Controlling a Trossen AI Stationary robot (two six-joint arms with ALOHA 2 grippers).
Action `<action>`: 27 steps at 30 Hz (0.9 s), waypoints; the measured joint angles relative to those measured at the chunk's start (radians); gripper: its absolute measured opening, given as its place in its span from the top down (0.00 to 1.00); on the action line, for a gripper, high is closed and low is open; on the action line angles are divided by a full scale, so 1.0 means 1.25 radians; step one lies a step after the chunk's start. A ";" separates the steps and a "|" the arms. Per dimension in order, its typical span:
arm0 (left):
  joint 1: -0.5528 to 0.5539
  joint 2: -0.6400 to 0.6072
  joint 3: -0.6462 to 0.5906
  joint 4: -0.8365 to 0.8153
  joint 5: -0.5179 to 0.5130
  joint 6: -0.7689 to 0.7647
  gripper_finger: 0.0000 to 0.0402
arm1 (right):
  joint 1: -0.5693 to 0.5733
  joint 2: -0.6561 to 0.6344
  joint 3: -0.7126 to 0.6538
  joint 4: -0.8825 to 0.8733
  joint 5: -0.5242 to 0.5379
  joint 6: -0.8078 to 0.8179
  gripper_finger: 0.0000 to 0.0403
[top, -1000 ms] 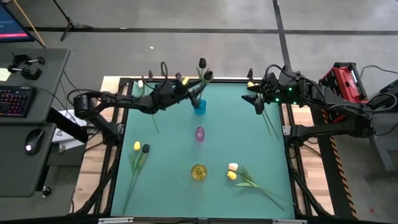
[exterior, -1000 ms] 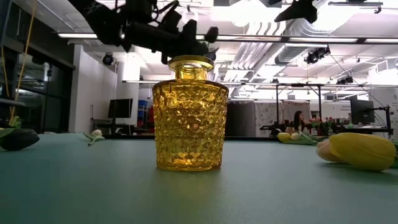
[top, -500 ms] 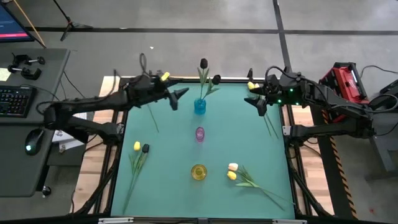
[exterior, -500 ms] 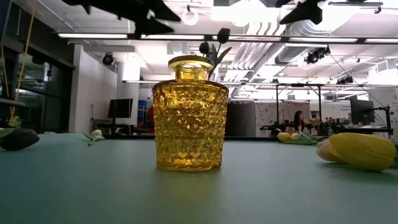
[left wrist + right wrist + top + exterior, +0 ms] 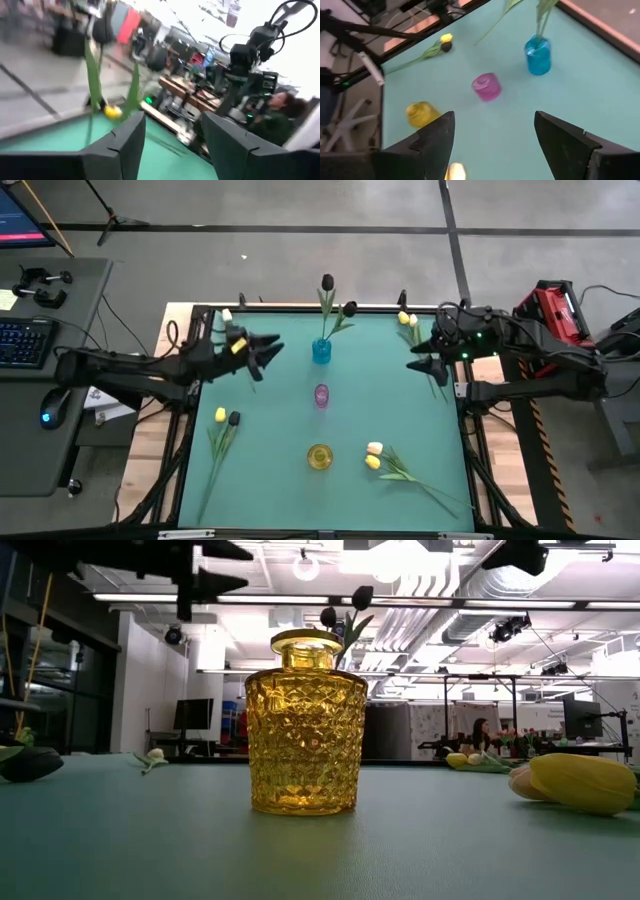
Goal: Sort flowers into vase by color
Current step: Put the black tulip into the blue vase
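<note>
Though unlabelled, blue vase (image 5: 321, 351), two dark tulips (image 5: 327, 282)

table (image 5: 290, 430) covered in green, edged by a wooden frame | desk (image 5: 40, 380) seen to its left, keyboard (image 5: 22, 340) and mouse (image 5: 51, 409) laid on it | red case (image 5: 552, 308) seen at right | seated person (image 5: 479, 733) seen in the room behind

- My left arm reaches in from the left side, held high above the far-left part of the surface; its left gripper (image 5: 268, 352) points toward the middle, fingers (image 5: 122, 142) spread apart and empty.
- My right arm comes in from the right edge; the right gripper (image 5: 425, 361) hangs there, fingers (image 5: 560, 137) wide apart, empty.
</note>
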 joint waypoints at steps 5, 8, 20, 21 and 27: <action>-0.084 -0.011 0.018 -0.228 0.072 -0.148 0.59 | 0.084 0.012 0.000 0.004 0.002 0.079 0.35; -0.149 0.001 0.092 -0.477 0.121 -0.202 0.61 | 0.142 0.034 0.000 0.018 0.015 0.140 0.35; -0.480 0.234 0.317 -1.117 0.268 -0.640 0.70 | 0.270 0.200 0.000 0.146 0.120 0.312 0.35; -0.511 0.260 0.317 -1.119 0.278 -0.668 0.71 | 0.273 0.214 0.000 0.155 0.119 0.323 0.35; -0.664 0.388 0.317 -1.117 0.319 -0.882 0.73 | 0.286 0.272 0.000 0.180 0.111 0.330 0.35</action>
